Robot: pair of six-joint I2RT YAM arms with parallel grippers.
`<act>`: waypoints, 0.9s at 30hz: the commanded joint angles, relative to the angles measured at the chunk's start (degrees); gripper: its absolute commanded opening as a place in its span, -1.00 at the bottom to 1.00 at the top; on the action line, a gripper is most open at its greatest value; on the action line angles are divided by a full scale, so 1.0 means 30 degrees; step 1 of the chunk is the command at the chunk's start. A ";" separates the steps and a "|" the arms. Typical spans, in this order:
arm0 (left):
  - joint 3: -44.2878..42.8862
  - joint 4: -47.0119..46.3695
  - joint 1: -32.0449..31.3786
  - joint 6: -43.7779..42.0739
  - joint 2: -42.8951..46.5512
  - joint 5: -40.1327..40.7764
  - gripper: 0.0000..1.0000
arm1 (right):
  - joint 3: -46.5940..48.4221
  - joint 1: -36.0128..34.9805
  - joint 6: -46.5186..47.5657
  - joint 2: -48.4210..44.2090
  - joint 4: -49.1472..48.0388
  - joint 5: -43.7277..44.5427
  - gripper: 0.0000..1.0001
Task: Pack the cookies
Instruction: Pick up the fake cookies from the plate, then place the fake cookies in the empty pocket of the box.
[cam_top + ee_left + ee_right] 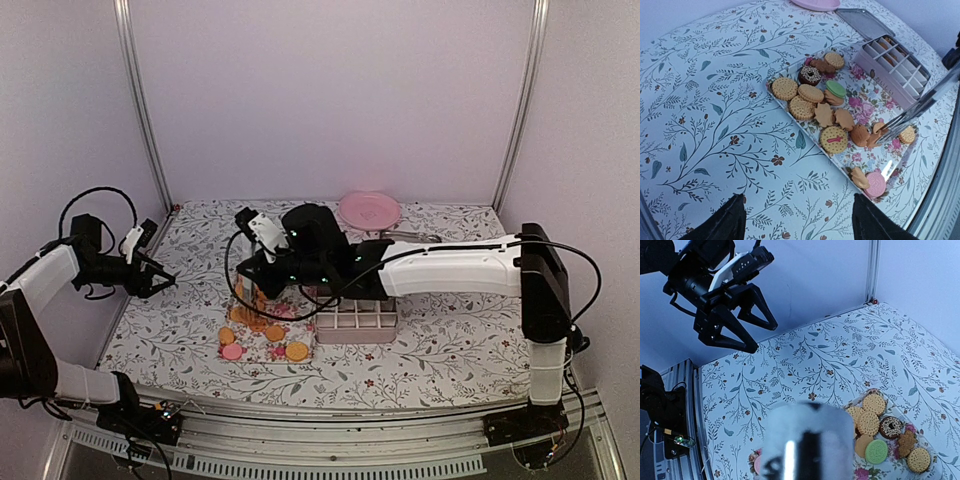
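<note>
Many cookies (pixel 811 93) lie on the floral tray (pixel 863 97) on the worktop (pixel 715 100). Most are golden, with one green, one pink and one chocolate. Just right of the tray sits a pink divided box (pixel 880 75), its contents hard to make out. The left fingers (pixel 727 220) stand wide apart and empty, well left of the tray. Thin metal prongs (pixel 917 107) reach a cookie on the tray. A blurred metal shape (pixel 807 440) covers the right fingers in their own wrist view, but they are nearly closed.

Right end effector (pixel 258 290) tips hard to make out from above; blurred grey shape (pixel 807 442) blocks its own wrist view.
</note>
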State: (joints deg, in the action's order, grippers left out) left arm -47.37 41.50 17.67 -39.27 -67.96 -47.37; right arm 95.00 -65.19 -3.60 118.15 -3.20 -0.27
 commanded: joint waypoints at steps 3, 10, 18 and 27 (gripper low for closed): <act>-0.0036 0.0256 0.0161 -0.0219 0.0115 -0.0358 0.47 | -0.2183 0.1018 0.0570 -0.4589 -0.0342 0.1114 -1.00; 0.0091 0.0117 0.0166 -0.0099 -0.0251 -0.0402 0.48 | -0.6421 0.2572 0.0905 -0.8711 0.0477 0.2124 -1.00; 0.0066 0.0009 0.0146 -0.0067 -0.0334 -0.0388 0.48 | -0.9130 0.2968 0.0799 -1.0864 0.1171 0.2579 -1.00; 0.0081 0.0018 0.0138 -0.0005 -0.0271 -0.0259 0.48 | -0.9391 0.2976 0.0408 -1.0568 0.1397 0.2084 -1.00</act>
State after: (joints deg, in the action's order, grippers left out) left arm -47.37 41.43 17.69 -39.22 -68.79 -47.55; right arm 66.76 -56.18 -1.65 87.59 2.55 6.74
